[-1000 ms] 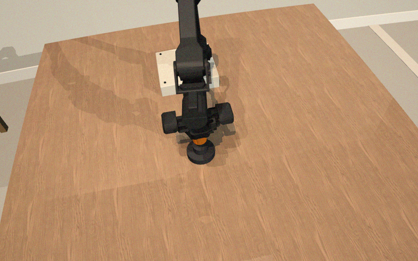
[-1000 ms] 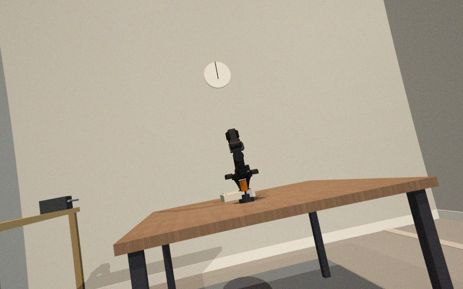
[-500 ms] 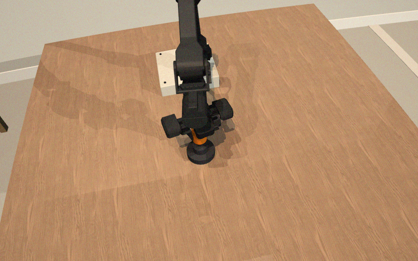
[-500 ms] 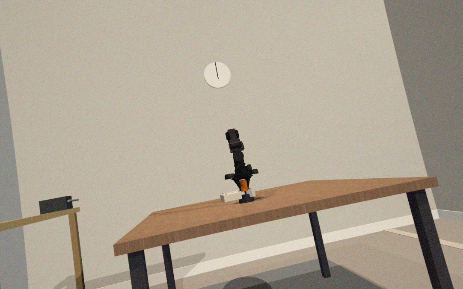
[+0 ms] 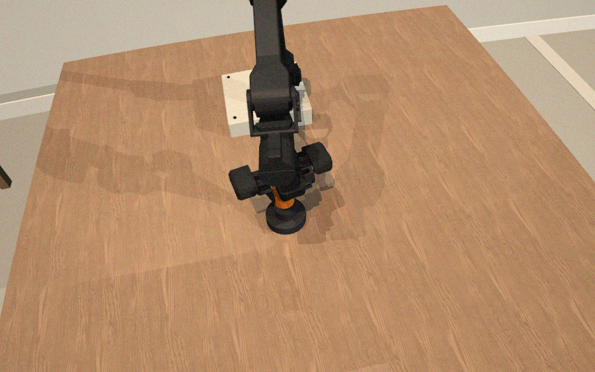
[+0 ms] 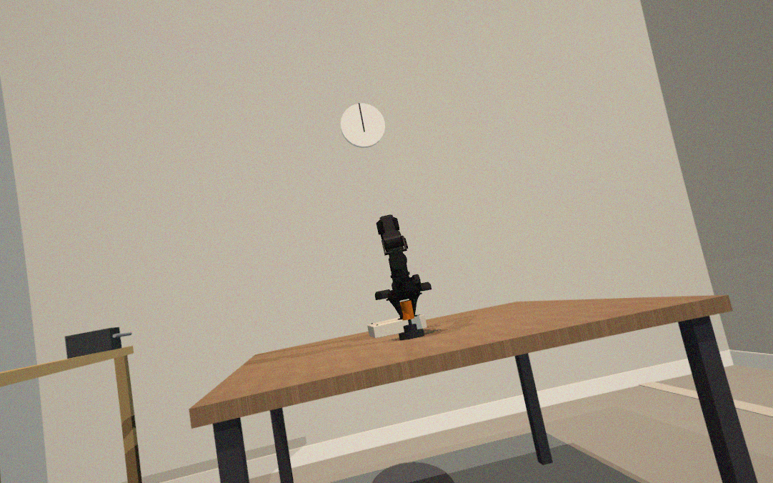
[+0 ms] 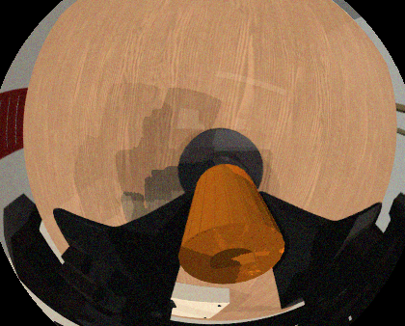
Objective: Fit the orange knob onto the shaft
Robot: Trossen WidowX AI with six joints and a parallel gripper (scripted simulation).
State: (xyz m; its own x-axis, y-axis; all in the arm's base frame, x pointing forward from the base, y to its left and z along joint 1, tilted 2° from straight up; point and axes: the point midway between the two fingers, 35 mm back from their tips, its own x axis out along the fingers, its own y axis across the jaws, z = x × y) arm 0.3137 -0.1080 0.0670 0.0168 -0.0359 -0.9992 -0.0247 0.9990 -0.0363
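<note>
The orange knob [image 5: 284, 203] [image 6: 406, 310] [image 7: 229, 212] is upright above the dark round pedestal [image 5: 286, 225] [image 6: 411, 335] [image 7: 222, 139]. My gripper [image 6: 406, 313] [image 7: 226, 198] is shut on the knob, with one black finger on each side of it. In the exterior view a short dark stretch of the shaft [image 6: 410, 323] shows between the knob's lower end and the pedestal, so the knob is not down on the pedestal. Whether the shaft's tip is inside the hole is hidden. The shaft's flat side cannot be seen. The wrist view shows an opening in the knob's near end.
The pale base block [image 5: 238, 103] [image 6: 382, 329] [image 7: 200, 307] is behind the pedestal, under the arm. The wooden table [image 5: 406, 258] [image 6: 329, 363] bears the pedestal. A lighter wooden stand [image 6: 36, 366] with a dark box [image 6: 92, 344] is beyond the table's left side.
</note>
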